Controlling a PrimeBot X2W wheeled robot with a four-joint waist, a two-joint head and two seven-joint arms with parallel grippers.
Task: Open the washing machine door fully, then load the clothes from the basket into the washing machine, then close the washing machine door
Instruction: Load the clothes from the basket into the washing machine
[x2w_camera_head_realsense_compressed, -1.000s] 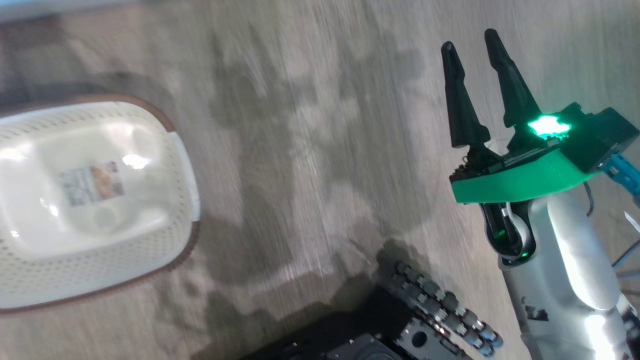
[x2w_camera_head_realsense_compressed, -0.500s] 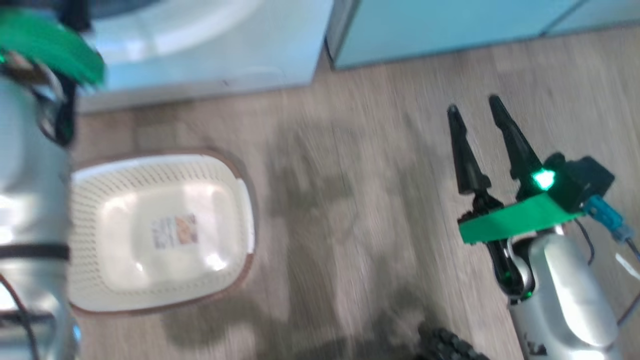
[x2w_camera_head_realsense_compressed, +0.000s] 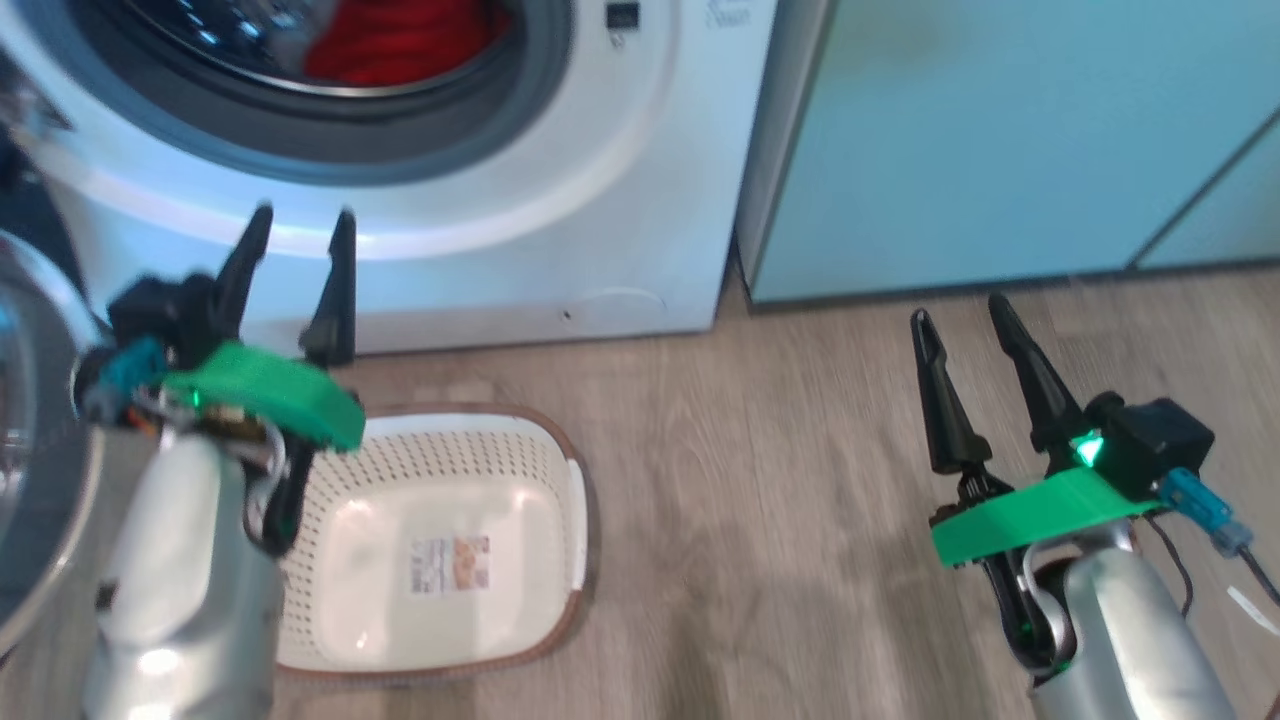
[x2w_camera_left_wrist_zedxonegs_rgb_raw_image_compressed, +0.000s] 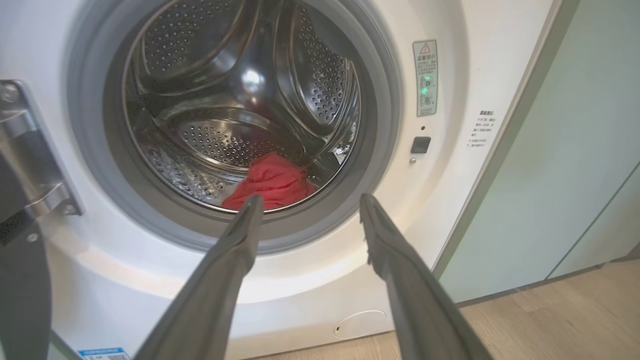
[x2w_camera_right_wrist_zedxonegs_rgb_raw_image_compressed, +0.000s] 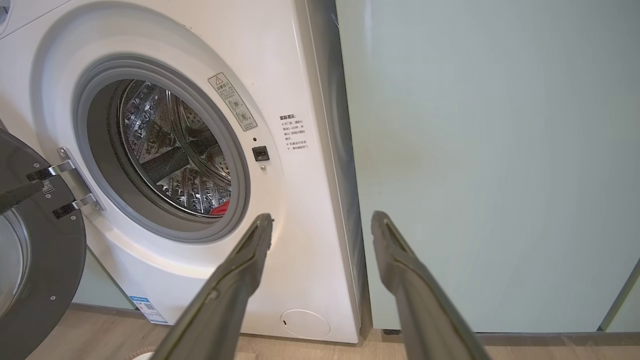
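The white washing machine (x2w_camera_head_realsense_compressed: 560, 200) stands with its door (x2w_camera_right_wrist_zedxonegs_rgb_raw_image_compressed: 35, 260) swung open to the left on its hinge. Red clothes (x2w_camera_left_wrist_zedxonegs_rgb_raw_image_compressed: 270, 182) lie low in the steel drum, also seen as clothes (x2w_camera_head_realsense_compressed: 400, 40) in the head view. The white perforated basket (x2w_camera_head_realsense_compressed: 440, 450) with a brown rim sits on the floor before the machine, holding only its label sticker. My left gripper (x2w_camera_head_realsense_compressed: 300, 220) is open above the basket's left end, pointing at the machine front. My right gripper (x2w_camera_head_realsense_compressed: 965, 315) is open over bare floor to the right, near the teal cabinet. Both hold nothing.
Pale teal cabinets (x2w_camera_head_realsense_compressed: 1000, 140) stand right of the machine. A round filter cover (x2w_camera_right_wrist_zedxonegs_rgb_raw_image_compressed: 305, 323) sits low on the machine front. Wooden floor (x2w_camera_head_realsense_compressed: 760, 520) lies between the basket and my right arm.
The head camera has tilted up: the machine, drum and cabinets have come into view and the basket sits lower in the picture. My left gripper has come into view. Both grippers stay open.
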